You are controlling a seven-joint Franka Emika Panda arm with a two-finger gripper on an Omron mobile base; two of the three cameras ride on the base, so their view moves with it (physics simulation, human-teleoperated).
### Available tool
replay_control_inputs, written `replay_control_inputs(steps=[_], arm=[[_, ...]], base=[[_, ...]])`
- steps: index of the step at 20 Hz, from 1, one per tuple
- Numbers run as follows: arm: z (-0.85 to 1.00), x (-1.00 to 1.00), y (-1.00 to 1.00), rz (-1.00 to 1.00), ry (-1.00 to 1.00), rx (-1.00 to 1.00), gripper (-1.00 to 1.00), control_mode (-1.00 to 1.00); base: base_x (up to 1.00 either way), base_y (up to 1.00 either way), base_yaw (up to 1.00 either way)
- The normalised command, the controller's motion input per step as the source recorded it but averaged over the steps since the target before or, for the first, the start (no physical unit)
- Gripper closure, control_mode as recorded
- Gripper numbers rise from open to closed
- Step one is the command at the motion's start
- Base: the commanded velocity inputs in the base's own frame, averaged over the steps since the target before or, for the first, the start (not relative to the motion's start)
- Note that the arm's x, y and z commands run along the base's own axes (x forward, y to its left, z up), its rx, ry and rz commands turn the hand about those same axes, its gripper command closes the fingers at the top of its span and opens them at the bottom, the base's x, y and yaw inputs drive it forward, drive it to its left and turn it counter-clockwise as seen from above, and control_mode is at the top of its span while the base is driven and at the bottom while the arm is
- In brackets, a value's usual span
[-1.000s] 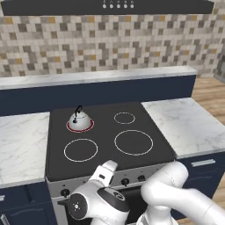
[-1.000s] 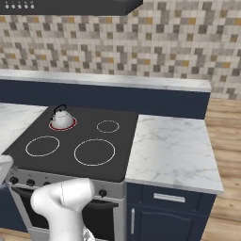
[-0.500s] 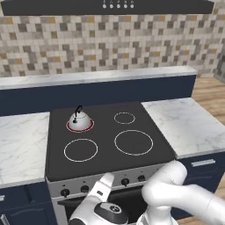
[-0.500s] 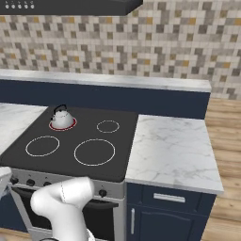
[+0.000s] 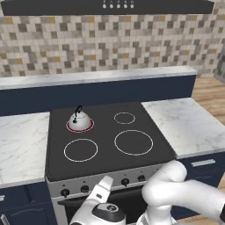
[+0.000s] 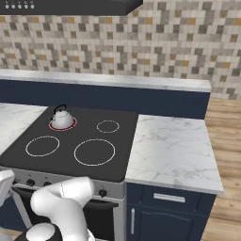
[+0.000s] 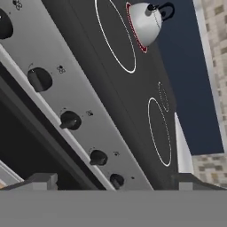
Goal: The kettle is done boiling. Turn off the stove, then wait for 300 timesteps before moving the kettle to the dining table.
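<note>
The small silver kettle (image 5: 79,118) with a black arched handle stands on the back-left burner of the stove (image 5: 110,154), and that burner's ring glows red. It appears again in the right base view as the kettle (image 6: 61,117) and in the hand view as the kettle (image 7: 146,22). My gripper (image 5: 103,190) hangs low in front of the steel knob panel, open, with nothing between its fingers. In the hand view the gripper (image 7: 116,181) faces the row of black knobs (image 7: 70,119) from just below, apart from them. The dining table is out of view.
Marble counters (image 5: 184,125) flank the stove on both sides, over navy cabinets (image 6: 164,212). A navy back ledge with a marble top (image 5: 101,79) runs behind the cooktop, under a tiled wall. Wooden floor (image 6: 228,141) lies to the right.
My hand has sunk lower in front of the stove's knob panel and edged slightly left. The kettle and the red burner ring are unchanged.
</note>
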Motion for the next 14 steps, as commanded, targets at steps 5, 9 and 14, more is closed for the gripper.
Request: replay_control_inputs(steps=[5, 9, 14], arm=[[-0.21, 0.07, 0.24, 0.0, -0.05, 0.0, -1.0, -1.0], [-0.15, 0.08, 0.24, 0.0, -0.02, 0.0, -1.0, -1.0], [-0.01, 0.17, 0.11, 0.0, 0.0, 0.0, -1.0, -1.0]], base=[[0.0, 0.0, 0.0], [0.0, 0.0, 0.0], [0.0, 0.0, 0.0]])
